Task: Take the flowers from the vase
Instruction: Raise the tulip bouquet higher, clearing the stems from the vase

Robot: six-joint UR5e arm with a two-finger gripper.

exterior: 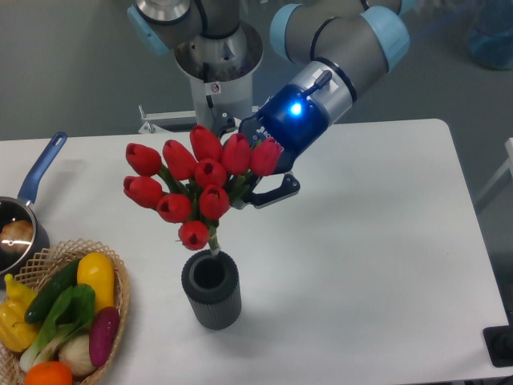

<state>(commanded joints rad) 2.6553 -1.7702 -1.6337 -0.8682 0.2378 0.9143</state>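
Note:
The flowers (196,180), a bunch of red tulip buds on short green stems, hang tilted above the vase (212,290). The vase is small, dark grey and ribbed, and stands upright on the white table (361,241). The lower end of the stems is at the back rim of the vase's mouth, and the rest of the bunch is above it. My gripper (244,195) reaches in from the right behind the buds and is shut on the stems. One dark finger (276,190) shows; the other is hidden by the buds.
A wicker basket (122,281) of colourful vegetables sits at the front left, close to the vase. A blue-handled metal saucepan (42,167) stands at the left edge. The arm's base (216,64) is at the back of the table.

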